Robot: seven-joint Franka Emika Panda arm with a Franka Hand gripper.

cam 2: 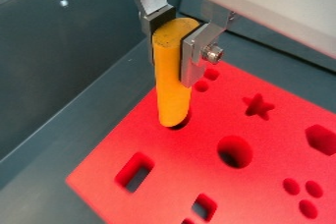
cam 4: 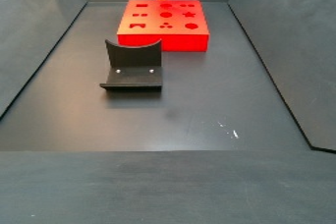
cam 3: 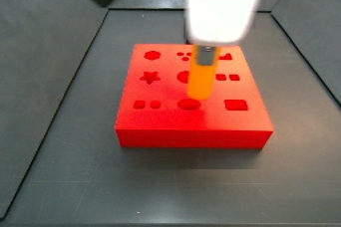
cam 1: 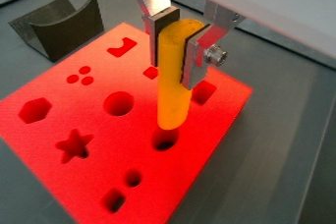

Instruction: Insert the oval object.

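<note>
Hand (cam 1: pixel 183 43) above red block (cam 1: pixel 79 105), pointing down, clamped on upright oval object (cam 1: pixel 174 81)

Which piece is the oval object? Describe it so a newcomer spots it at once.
Find the flat bright red block with shaped holes on the dark floor. Above it hangs the pincer, its silver fingers shut on a long, slim, smooth orange-yellow peg, held upright with its lower end at an oval hole. Nothing else here is yellow; the dark grey curved holder lies apart.

Smooth glossy oval object (cam 1: pixel 176 88), silver hand (cam 1: pixel 184 43)
</note>
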